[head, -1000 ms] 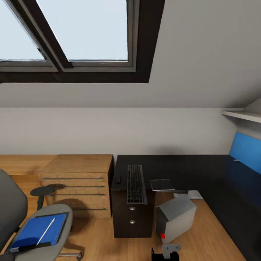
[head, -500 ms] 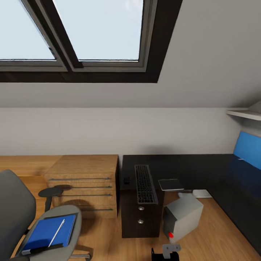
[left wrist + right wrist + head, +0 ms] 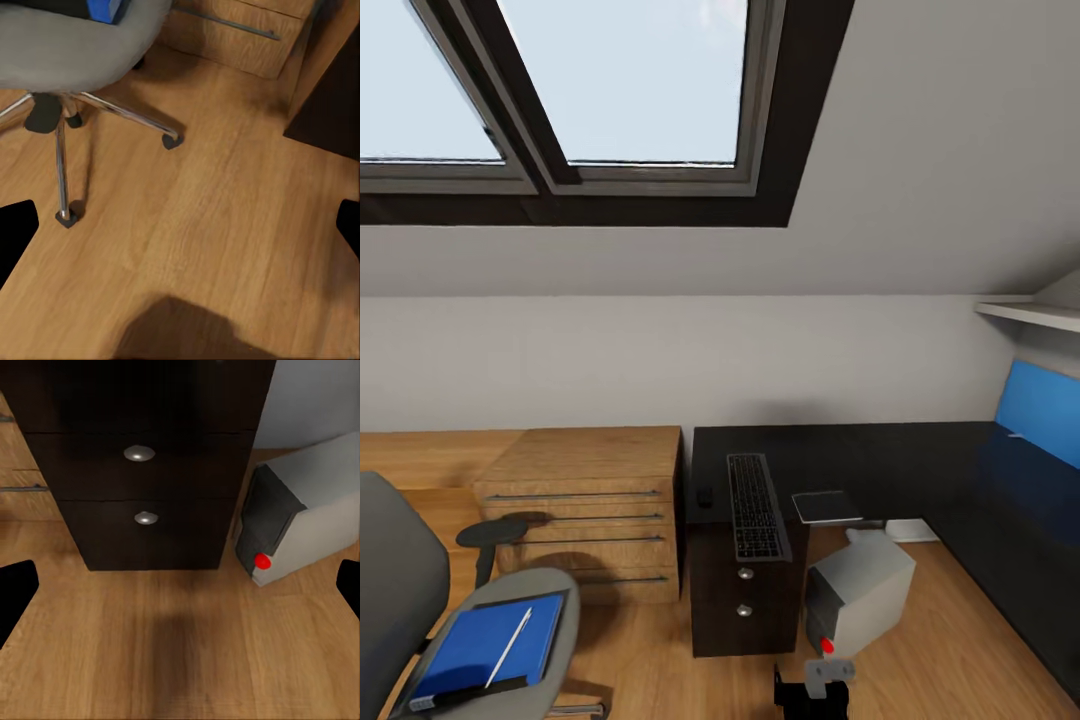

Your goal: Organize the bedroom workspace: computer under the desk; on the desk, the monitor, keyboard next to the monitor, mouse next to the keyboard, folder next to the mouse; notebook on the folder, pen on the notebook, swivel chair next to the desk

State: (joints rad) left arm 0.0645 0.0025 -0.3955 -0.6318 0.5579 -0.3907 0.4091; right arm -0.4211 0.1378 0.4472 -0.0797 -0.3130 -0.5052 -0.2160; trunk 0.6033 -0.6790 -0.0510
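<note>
My view is swinging back rightward; both grippers (image 3: 180,225) (image 3: 180,585) are hanging wide open, empty. The folder (image 3: 490,640) is sitting on the swivel chair (image 3: 520,610) at eight o'clock, awaiting pickup.

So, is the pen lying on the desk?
No, the pen lies on the folder, which is on the chair seat.

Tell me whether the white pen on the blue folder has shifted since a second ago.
No. The white pen lies diagonally across the blue folder exactly as before; only the camera panned, shifting chair, cabinet and desk together.
</note>
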